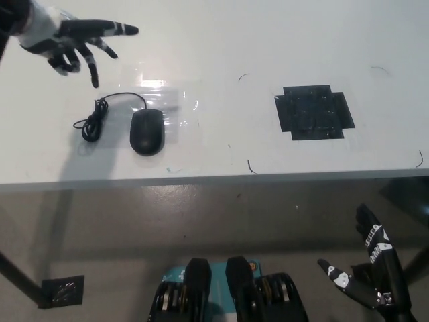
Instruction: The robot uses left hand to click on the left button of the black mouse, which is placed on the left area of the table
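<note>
Hovering up past the far-left side of the black mouse (147,131), the white left hand (67,39) has its fingers spread and holds nothing, so it's clearly off the mouse and well apart from it. The mouse sits on the white tabletop (221,40) with its cable (94,119) bunched in a loop just to its left, and a black patch (313,112) lies way off to its right. Nothing is touching the left button, so I'd say the click hasn't happened yet: the hand needs to come in over the mouse, drop a fingertip onto the button and press. Meanwhile the black right hand (365,278) hangs below the tabletop edge, far right of the mouse, open and empty.
</note>
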You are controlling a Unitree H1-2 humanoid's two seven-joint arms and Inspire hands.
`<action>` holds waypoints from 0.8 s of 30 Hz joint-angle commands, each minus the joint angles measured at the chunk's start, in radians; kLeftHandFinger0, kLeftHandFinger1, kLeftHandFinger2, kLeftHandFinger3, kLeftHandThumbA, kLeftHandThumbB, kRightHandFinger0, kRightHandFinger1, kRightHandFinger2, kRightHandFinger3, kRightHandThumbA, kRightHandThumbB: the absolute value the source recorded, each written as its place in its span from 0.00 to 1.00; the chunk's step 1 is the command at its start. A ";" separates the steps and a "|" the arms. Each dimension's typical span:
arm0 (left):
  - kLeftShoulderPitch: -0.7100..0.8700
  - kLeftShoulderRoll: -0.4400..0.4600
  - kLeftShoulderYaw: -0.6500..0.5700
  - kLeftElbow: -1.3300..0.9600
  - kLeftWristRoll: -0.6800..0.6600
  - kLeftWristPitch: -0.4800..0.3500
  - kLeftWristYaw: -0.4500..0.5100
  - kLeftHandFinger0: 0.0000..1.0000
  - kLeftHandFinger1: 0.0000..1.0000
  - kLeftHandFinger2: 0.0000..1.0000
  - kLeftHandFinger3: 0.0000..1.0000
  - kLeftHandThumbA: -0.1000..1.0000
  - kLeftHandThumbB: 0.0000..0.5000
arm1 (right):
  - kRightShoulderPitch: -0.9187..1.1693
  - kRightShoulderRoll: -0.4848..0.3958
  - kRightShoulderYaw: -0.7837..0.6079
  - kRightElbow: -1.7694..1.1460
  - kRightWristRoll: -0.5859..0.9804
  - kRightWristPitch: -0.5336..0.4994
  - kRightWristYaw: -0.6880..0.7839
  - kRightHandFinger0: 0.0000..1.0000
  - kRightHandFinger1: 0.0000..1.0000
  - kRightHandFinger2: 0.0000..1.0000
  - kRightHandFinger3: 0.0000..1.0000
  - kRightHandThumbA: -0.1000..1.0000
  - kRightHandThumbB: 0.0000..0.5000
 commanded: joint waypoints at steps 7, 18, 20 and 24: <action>-0.098 -0.012 0.080 0.159 -0.045 -0.043 -0.109 0.00 0.19 0.44 1.00 1.00 0.98 | -0.024 -0.014 -0.003 -0.038 0.017 0.007 0.015 0.96 1.00 1.00 1.00 0.94 0.08; -0.093 -0.039 0.043 0.187 0.016 0.010 -0.067 0.00 0.23 0.48 1.00 1.00 1.00 | -0.027 -0.015 -0.001 -0.032 0.017 0.000 0.018 0.95 1.00 1.00 1.00 0.94 0.06; -0.089 -0.045 0.039 0.192 0.018 -0.003 -0.072 0.00 0.26 0.55 1.00 1.00 1.00 | -0.027 -0.015 -0.001 -0.031 0.011 0.000 0.017 0.95 1.00 1.00 1.00 0.95 0.07; -0.076 -0.059 0.028 0.185 0.026 -0.065 -0.056 0.15 0.52 0.79 1.00 1.00 1.00 | -0.026 -0.016 0.000 -0.034 0.013 0.004 0.019 0.95 1.00 1.00 1.00 0.96 0.08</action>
